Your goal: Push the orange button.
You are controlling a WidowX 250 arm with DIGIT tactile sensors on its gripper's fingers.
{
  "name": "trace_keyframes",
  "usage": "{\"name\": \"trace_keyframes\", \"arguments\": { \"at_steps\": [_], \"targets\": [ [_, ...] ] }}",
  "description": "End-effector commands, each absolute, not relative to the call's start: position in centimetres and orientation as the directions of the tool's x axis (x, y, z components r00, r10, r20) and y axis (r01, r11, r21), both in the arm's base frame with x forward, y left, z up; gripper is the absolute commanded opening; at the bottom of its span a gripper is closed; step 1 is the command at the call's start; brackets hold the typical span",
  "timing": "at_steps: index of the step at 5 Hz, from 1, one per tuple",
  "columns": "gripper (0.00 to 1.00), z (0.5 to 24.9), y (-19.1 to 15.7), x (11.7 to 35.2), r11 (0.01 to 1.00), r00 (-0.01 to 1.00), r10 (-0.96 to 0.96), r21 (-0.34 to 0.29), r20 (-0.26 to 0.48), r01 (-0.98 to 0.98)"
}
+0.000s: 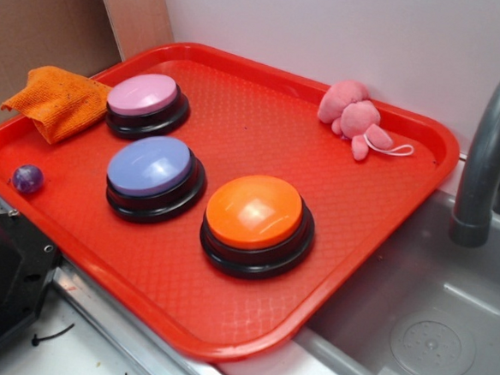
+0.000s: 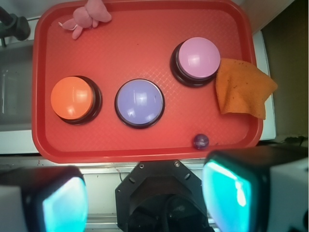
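Hand point(image 2: 145, 193) hangs high above the near edge of the red tray point(image 1: 384, 240), jaws spread wide, nothing held. Orange button point(image 1: 254, 211) sits on the tray, nearest the sink point(image 1: 428, 337), untouched. Blue button point(image 1: 151, 166) just beside it; pink button point(image 1: 143, 94), orange cloth point(image 1: 59, 99), plush toy point(image 1: 351, 115) and small purple ball point(image 1: 27, 178) lie apart. Path down looks clear, though hand height is hard to judge
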State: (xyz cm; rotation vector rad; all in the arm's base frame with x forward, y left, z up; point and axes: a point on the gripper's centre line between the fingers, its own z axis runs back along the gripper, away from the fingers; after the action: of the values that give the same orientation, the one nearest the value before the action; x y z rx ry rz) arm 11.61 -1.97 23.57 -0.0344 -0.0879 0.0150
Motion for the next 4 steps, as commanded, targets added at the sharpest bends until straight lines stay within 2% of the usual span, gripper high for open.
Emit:
{"name": "trace_keyframes", "arguments": {
  "at_steps": [1,2,3,4],
  "targets": [
    [1.00,23.6,-2.0,11.6,0.999,0.996,0.017,-0.035,0.087,-0.013],
    [1.00,18.6,-7.0,16.0,0.971,0.968,-0.237,0.037,0.087,0.234],
    [1.00,14.3,-12.3,17.0,0.883,0.877,-0.470,0.058,0.097,0.466],
    [1.00,10.6,-15.4,16.1,0.742,0.735,-0.664,-0.001,0.140,0.671]
  ]
}}
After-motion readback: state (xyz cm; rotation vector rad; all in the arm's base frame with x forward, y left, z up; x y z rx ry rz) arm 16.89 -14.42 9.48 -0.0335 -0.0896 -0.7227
